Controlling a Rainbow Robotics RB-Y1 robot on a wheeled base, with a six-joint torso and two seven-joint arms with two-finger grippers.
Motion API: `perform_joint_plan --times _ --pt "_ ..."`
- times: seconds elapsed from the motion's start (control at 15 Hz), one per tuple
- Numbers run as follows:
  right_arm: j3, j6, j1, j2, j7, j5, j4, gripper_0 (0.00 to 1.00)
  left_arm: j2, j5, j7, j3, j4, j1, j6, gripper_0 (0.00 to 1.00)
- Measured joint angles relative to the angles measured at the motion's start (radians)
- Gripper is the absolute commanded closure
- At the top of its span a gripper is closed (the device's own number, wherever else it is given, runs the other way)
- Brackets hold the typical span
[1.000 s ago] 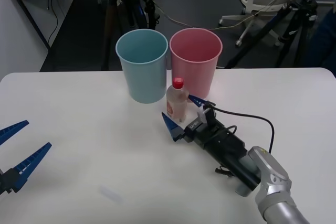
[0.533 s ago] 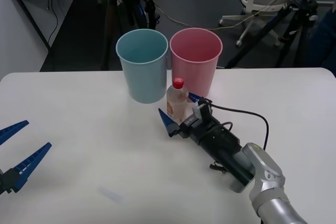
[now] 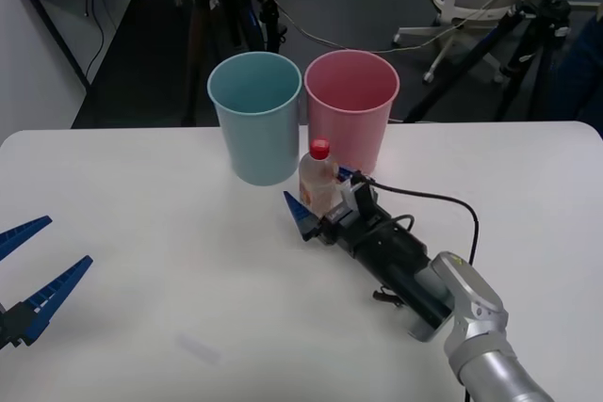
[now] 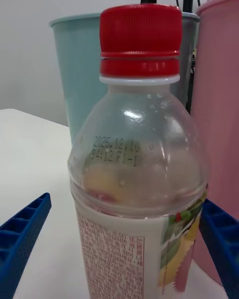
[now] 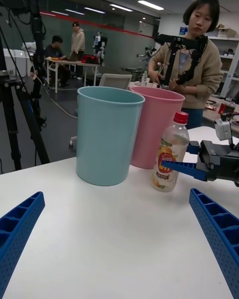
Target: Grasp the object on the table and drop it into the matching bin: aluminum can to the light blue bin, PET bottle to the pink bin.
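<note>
We see the PET bottle (image 3: 317, 183) standing upright on the white tabletop (image 3: 141, 233), just in front of the pink bin (image 3: 350, 106) and beside the light blue bin (image 3: 255, 116), which stand side by side toward the far edge. The bottle has a red screw cap (image 4: 140, 39) and an orange-and-white label (image 5: 164, 165), and a printed date code shows on its clear shoulder in the right wrist view. Our right gripper (image 3: 324, 201) lies low over the tabletop with its jaws spread apart, 1 blue ribbed finger (image 3: 299, 214) on each side of the bottle's lower body. In the right wrist view the bottle sits between the 2 fingers with a visible gap only at its left side, so the jaws are not gripping it. A black cable (image 3: 429, 200) loops from the right wrist across the tabletop. Our left gripper (image 3: 33, 270) rests well apart near the tabletop's left edge, its jaws also spread wide and holding nothing. From the left wrist view we see the 2 bins touching or nearly so, with the bottle just beside the pink one.
</note>
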Motion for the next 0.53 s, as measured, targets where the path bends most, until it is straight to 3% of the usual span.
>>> perform_joint_plan --times 0.53 --pt "0.0 -0.002 0.004 -0.006 0.006 0.001 0.0 1.0 0.0 0.0 0.0 0.0 0.0 0.0 0.0 0.0"
